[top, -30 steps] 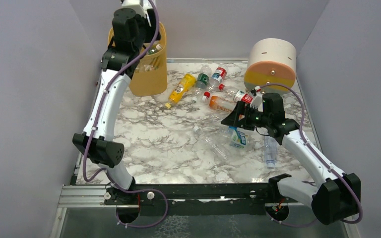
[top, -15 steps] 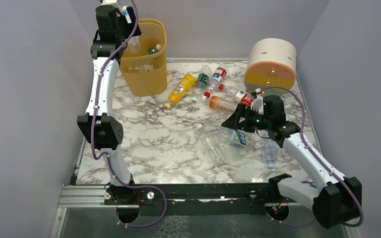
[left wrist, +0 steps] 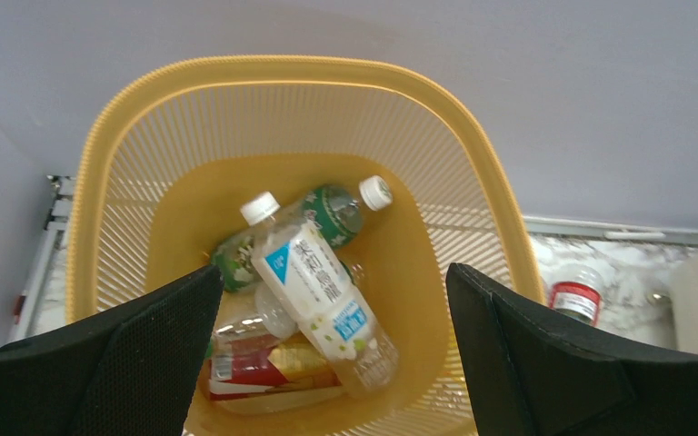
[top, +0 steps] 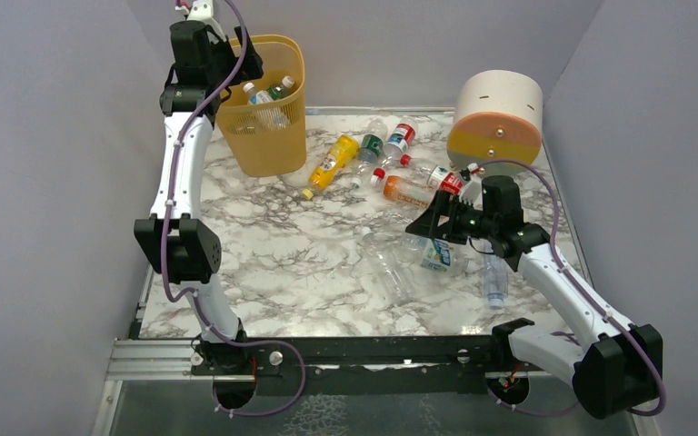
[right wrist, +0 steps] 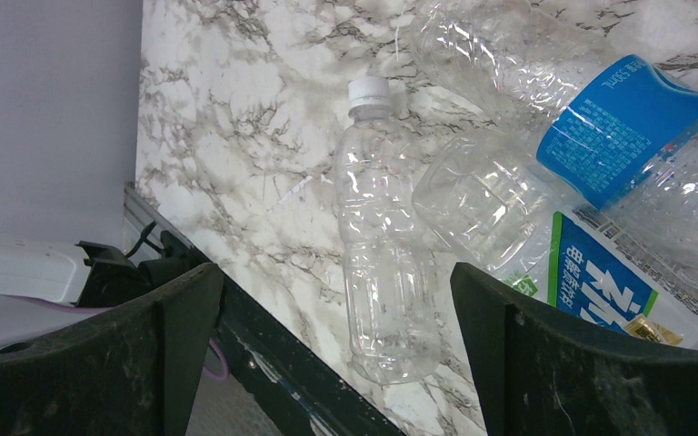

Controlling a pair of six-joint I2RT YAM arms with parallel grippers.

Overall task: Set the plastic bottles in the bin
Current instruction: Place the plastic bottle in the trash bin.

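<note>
Plastic bottles (left wrist: 314, 291) are found in two places. At the far left, several lie at the bottom of the bin (top: 268, 145), among them a white-capped one with a blue-and-white label, a green one (left wrist: 327, 213) and a red-labelled one (left wrist: 254, 363). The left gripper (left wrist: 332, 272) is held above the bin's mouth, its jaws spread wide with nothing between them, so a drop-off is judged complete on this side. Toward the middle of the marble table (top: 273, 254), a yellow bottle (top: 332, 162), an orange bottle (top: 406, 190) and others with red or green labels are scattered in a loose cluster, close beside the bin. Further right, the right gripper (right wrist: 332, 272) is poised low over a clear unlabelled bottle (right wrist: 382, 245) lying on its side, near a blue-labelled bottle (right wrist: 618, 118); its jaws are likewise wide apart and nothing is grasped. The next move is judged to call for these jaws to be lowered astride the clear bottle's body and closed, without the neighbouring bottles being pinched. A round drum (top: 497, 113) at the far right is not part of the work.
</note>
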